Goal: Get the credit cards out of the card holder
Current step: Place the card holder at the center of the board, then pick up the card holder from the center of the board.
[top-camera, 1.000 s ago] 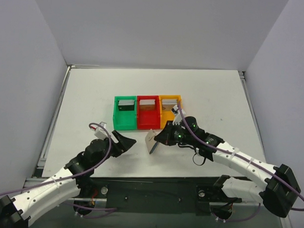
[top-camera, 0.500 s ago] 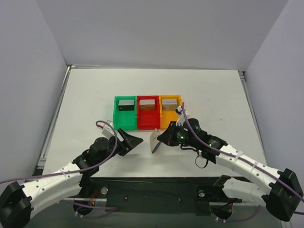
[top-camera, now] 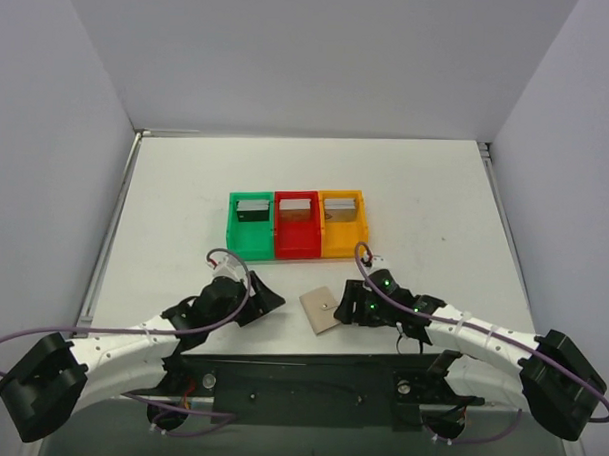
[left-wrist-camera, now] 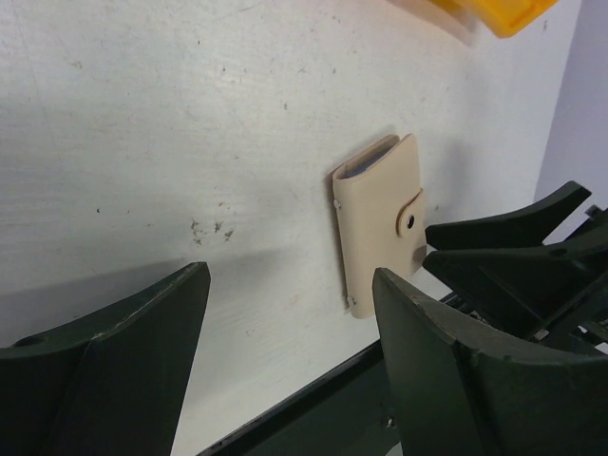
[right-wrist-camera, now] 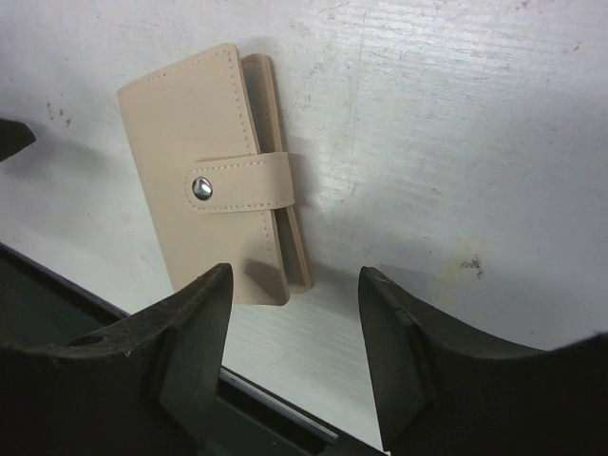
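The card holder (top-camera: 322, 311) is a tan bifold snapped closed, lying flat on the white table near its front edge. It also shows in the left wrist view (left-wrist-camera: 380, 218) and the right wrist view (right-wrist-camera: 190, 123). My right gripper (top-camera: 348, 304) (right-wrist-camera: 294, 285) is open just right of the holder, low over the table, with nothing between its fingers. My left gripper (top-camera: 266, 295) (left-wrist-camera: 290, 285) is wide open to the holder's left, a short gap away. A flat card stands in each bin: green (top-camera: 251, 208), red (top-camera: 297, 210), orange (top-camera: 337, 207).
The green bin (top-camera: 234, 236), red bin (top-camera: 297, 250) and orange bin (top-camera: 358, 230) stand side by side behind the holder. The black front rail (top-camera: 309, 373) runs just below it. White walls close in the table on three sides.
The right gripper brought the card holder down from the air to the table and opened, letting it go; it now lies flat. The left gripper moved down, closer to the table.
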Available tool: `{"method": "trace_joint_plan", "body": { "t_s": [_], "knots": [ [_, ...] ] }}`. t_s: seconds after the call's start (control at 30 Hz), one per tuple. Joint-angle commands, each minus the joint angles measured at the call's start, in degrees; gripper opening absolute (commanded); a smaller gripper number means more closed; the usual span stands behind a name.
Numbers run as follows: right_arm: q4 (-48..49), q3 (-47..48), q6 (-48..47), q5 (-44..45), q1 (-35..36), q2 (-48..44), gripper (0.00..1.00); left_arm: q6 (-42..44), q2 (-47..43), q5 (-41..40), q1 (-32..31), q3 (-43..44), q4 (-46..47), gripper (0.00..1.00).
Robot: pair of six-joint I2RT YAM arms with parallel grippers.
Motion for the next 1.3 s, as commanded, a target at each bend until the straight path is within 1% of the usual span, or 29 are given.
{"method": "trace_joint_plan", "body": {
  "t_s": [0.0,0.1,0.13,0.23,0.33,0.43,0.53,0.67,0.77,0.87,0.97,1.07,1.1,1.13,1.17,1.2,1.23,1.27],
  "knots": [
    [-1.4,1.5,-0.2,3.8,0.1,-0.7,0.52,1.3,2.2,-1.3,-2.1,2.1,3.0,0.80],
    [-0.5,2.3,-0.7,4.1,-0.6,1.9,0.53,1.0,4.4,-1.5,-3.4,2.4,6.0,0.80],
    [1.1,2.3,-0.7,2.6,-1.4,2.8,0.52,0.9,5.7,-1.4,-3.6,2.5,6.6,0.79],
    [3.8,2.1,-0.5,-0.4,-2.0,7.3,0.47,0.6,8.3,-0.7,-4.2,3.0,9.2,0.78],
    [7.4,1.2,1.1,-2.6,-1.0,9.1,0.45,0.5,10.7,-0.6,-4.6,3.5,10.0,0.78],
    [10.3,0.7,2.5,-4.5,-0.4,10.5,0.40,0.6,12.6,-0.3,-4.6,4.0,11.4,0.79],
    [11.2,1.3,3.1,-5.5,0.0,11.8,0.37,0.6,15.0,0.6,-4.6,4.9,12.8,0.80],
    [12.7,1.3,4.7,-6.1,1.5,13.5,0.36,0.4,19.9,2.2,-5.0,6.8,14.2,0.79],
    [13.4,0.8,6.1,-5.8,3.1,14.0,0.35,0.2,24.2,2.7,-6.1,8.4,14.5,0.77],
    [13.7,0.2,6.8,-5.6,3.8,14.0,0.35,-0.8,26.9,3.4,-6.4,8.2,16.3,0.72],
    [14.0,-0.3,7.0,-5.7,3.9,14.0,0.35,-1.3,27.7,3.0,-6.4,7.9,17.0,0.66],
    [14.6,-0.8,7.4,-5.9,3.8,14.0,0.41,-1.2,27.6,2.6,-6.4,8.1,16.6,0.59],
    [14.6,-0.9,7.4,-5.9,3.9,13.9,0.41,-1.0,27.5,2.1,-6.4,8.1,16.2,0.57],
    [14.8,-0.8,7.4,-5.9,3.8,14.0,0.40,-0.9,27.2,2.1,-6.4,8.1,16.1,0.54],
    [14.8,-0.9,7.4,-5.9,3.9,14.0,0.34,-0.9,27.2,1.9,-6.4,8.1,15.9,0.52],
    [14.8,-0.7,7.5,-6.0,3.8,14.3,0.30,-0.9,27.0,1.9,-6.4,8.1,15.8,0.51],
    [14.8,-0.8,7.5,-6.0,3.9,14.5,0.24,-0.8,26.9,1.8,-6.4,8.1,15.6,0.50],
    [14.7,-0.5,7.5,-6.0,3.9,14.9,0.21,-0.8,27.0,1.7,-6.4,8.1,15.5,0.49]
  ]
}}
